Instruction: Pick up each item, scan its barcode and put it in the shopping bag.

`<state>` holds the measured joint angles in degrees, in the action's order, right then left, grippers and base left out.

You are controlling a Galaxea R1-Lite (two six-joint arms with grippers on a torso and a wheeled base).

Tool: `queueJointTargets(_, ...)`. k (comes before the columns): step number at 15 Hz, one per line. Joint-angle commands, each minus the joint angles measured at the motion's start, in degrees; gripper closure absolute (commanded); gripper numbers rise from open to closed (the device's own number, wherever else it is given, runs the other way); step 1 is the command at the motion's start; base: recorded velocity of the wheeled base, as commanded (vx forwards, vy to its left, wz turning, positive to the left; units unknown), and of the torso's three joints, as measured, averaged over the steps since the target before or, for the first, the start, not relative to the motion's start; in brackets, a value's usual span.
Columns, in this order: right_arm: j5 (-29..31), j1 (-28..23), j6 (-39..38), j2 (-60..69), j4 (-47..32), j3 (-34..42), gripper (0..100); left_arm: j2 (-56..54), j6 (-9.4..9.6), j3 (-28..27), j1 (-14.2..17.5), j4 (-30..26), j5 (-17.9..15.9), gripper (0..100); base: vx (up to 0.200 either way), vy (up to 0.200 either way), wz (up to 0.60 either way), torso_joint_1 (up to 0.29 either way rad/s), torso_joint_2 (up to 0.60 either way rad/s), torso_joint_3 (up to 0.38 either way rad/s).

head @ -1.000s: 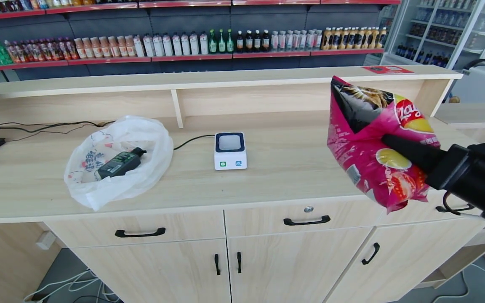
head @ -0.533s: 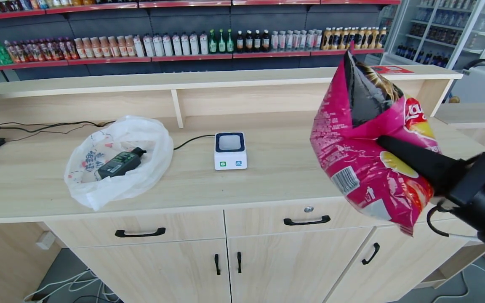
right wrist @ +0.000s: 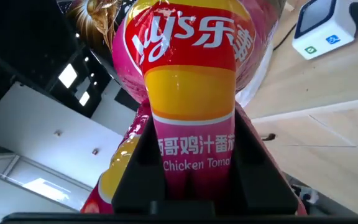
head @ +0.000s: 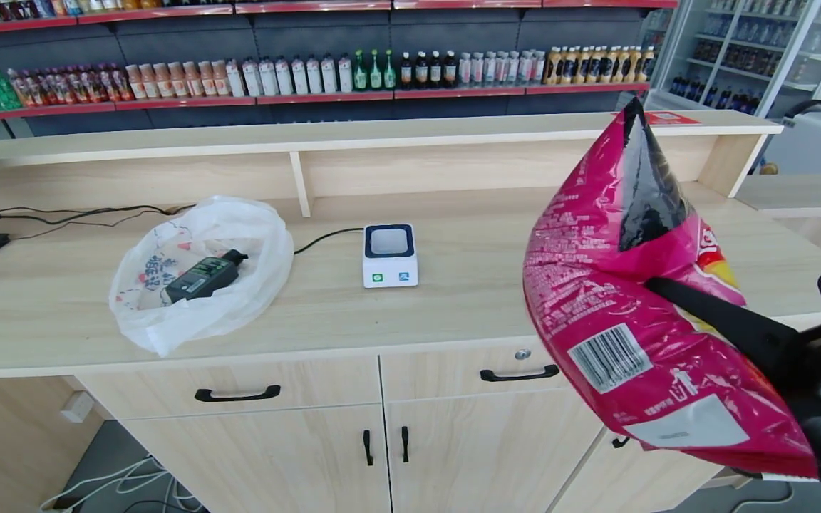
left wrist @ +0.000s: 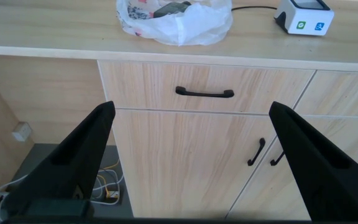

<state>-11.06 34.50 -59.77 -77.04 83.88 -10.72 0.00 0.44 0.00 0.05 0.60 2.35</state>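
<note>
Shop counter (head: 467, 306), pale wood, drinks shelves behind.

Head view:
- On left half of counter, near front edge: bag (head: 261, 271), lying open, dark bottle (head: 204, 278) already inside.
- Mid-counter: scanner (head: 390, 255), window up, well apart from bag.
- Off right end of front edge: chips (head: 596, 285), held aloft, clear of the wood, tilted.
- On lower panel of pack: barcode (head: 610, 358), facing outward and up, not toward scanner.
- Across mid-pack: right claw (head: 656, 286), clamped; one black finger lying over the foil.

Left wrist view:
- Low in front of the drawers, below front edge: left claw (left wrist: 188, 118), spread wide, holding nothing.
- Up on the counter beyond: bag (left wrist: 176, 18) and scanner (left wrist: 303, 15).

Right wrist view:
- Fingers pinching chips (right wrist: 185, 81) from both sides, foil bulging between.
- Farther off on the counter: scanner (right wrist: 325, 25).

Judged step: pick done, scan pending.

Next move:
- Carry chips in toward mid-counter.
- Roll wrist to turn barcode face-down over the window; hold near and flat.
- Then across to the bag's mouth.

Likely trouble: crinkled foil bending the code; soft pack sliding in the pinch.
</note>
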Motion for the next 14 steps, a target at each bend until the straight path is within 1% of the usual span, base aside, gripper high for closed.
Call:
queueJointTargets(1, 0.0, 1.5, -4.2, 1.1, 1.2, 0.6, 100, 0.0, 0.00, 0.0, 0.0, 0.0, 0.0, 0, 0.000, 0.000, 0.00, 0.000, 0.00, 0.000)
queueJointTargets(4, 0.0, 1.8, -6.8, 1.3, 1.4, -1.3, 100, 0.0, 0.00, 0.0, 0.0, 0.0, 0.0, 0, 0.000, 0.000, 0.00, 0.000, 0.00, 0.000)
queueJointTargets(7, -0.1, 4.2, -6.8, 3.1, 1.9, -1.7, 100, 0.0, 0.00, 0.0, 0.0, 0.0, 0.0, 0, 0.000, 0.000, 0.00, 0.000, 0.00, 0.000)
queueJointTargets(9, -0.3, 4.6, -8.3, 5.2, 1.8, -4.6, 100, 0.0, 0.00, 0.0, 0.0, 0.0, 0.0, 0, 0.000, 0.000, 0.00, 0.000, 0.00, 0.000)
queueJointTargets(12, -2.1, 4.6, -9.4, 5.9, 1.8, -4.6, 100, 0.0, 0.00, 0.0, 0.0, 0.0, 0.0, 0, 0.000, 0.000, 0.00, 0.000, 0.00, 0.000)
queueJointTargets(14, -3.8, 4.6, -9.2, 6.3, 1.8, -2.9, 100, 0.0, 0.00, 0.0, 0.0, 0.0, 0.0, 0, 0.000, 0.000, 0.00, 0.000, 0.00, 0.000)
